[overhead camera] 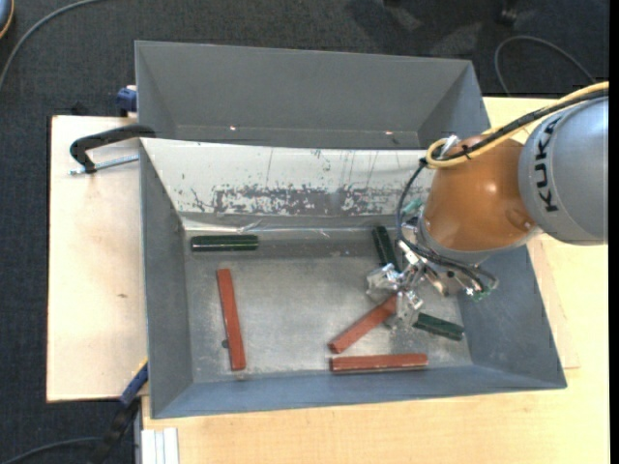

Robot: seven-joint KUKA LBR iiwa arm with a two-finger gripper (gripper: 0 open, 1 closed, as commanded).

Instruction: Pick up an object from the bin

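Six slim bars lie loose on the floor of the grey metal bin point(290, 95), and none has left it, so the pick itself is not done yet. The gripper point(401, 296) is down low in the right half of the bin, under the arm's orange cover point(474, 201), right at the upper end of a red-brown flat bar point(360, 331) that lies on a slant. Whether the claw is spread, closed or pinching that bar I cannot tell; its metal parts crowd together there.

That slanted bar looks like the likeliest target, yet it rests on the floor. Just beside the gripper on its right lies a short dark green bar point(440, 327), and another dark green bar point(384, 244) sits just behind it by the back wall. A second red-brown bar point(379, 362) lies along the front wall, near the slanted one's lower end. Well apart on the left are a long red-brown bar point(229, 319) and a dark green bar point(224, 244).

By my judgement the approach is done; a secure grasp and the lift clear of the bin are left.
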